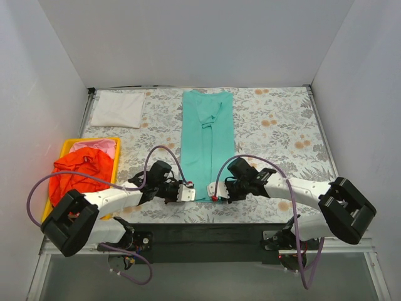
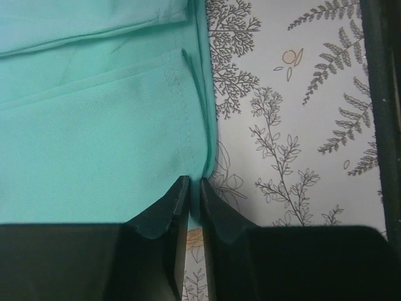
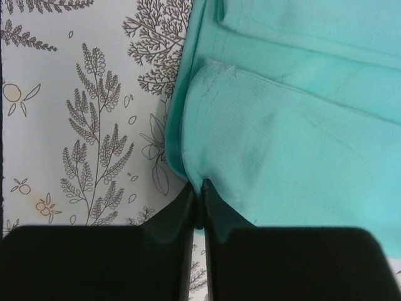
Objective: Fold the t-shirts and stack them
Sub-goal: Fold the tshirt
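The teal-green t-shirt [image 1: 207, 141] lies as a long narrow strip down the middle of the table, sides folded in. My left gripper [image 1: 188, 191] is shut on its near left corner [image 2: 195, 172]. My right gripper [image 1: 217, 193] is shut on its near right corner [image 3: 198, 179]. A folded white t-shirt [image 1: 118, 109] lies at the back left. The orange-red t-shirt [image 1: 78, 172] is crumpled in the yellow tray [image 1: 67, 145], with the pink t-shirt [image 1: 98, 146] under it at the back.
The grey floral tablecloth [image 1: 282, 138] covers the table. White walls close in the left, back and right. A black bar [image 1: 207, 235] runs along the near edge by the arm bases.
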Motion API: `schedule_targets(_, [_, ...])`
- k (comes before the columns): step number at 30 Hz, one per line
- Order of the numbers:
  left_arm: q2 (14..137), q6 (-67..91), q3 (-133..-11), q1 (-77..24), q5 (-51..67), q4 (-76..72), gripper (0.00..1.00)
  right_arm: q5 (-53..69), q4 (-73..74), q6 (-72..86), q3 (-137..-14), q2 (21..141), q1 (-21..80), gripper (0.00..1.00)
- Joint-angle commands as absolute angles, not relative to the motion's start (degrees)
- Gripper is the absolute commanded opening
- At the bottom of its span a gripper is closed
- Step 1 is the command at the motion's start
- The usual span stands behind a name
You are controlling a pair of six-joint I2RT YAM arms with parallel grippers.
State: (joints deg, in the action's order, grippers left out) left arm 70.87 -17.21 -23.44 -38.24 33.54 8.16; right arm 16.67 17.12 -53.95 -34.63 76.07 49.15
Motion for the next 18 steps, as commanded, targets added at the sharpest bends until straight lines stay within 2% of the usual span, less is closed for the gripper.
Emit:
schedule_targets(1, [74.4,-16.8,-23.3,-38.9,27.1,7.7,0.10,13.9,17.5,-52.9,-33.3,80.4,49.5,0.12])
schedule_targets(3, [74.4,-16.3,-24.0,-39.4,27.7,8.0,0.04,13.6,17.5,-52.2,-33.7,80.2,49.5,0.01])
schedule_targets(5, [72.5,-15.9,-25.2,-40.4,29.7,9.0,0.00,14.1,18.3,-52.1,-34.4,78.2,49.8,0.01])
schedule_targets(11, [66.5,-13.2,-26.5,-48.8,30.3,15.3,0.00,13.7,21.3,-50.8,-35.3,72.5,53.0,0.01])
schedule_targets(18, [60.9,-6.9,-33.2,-49.3,29.9,23.4,0.00,15.1,31.7,-48.3,-43.1,66.0,54.1,0.01])
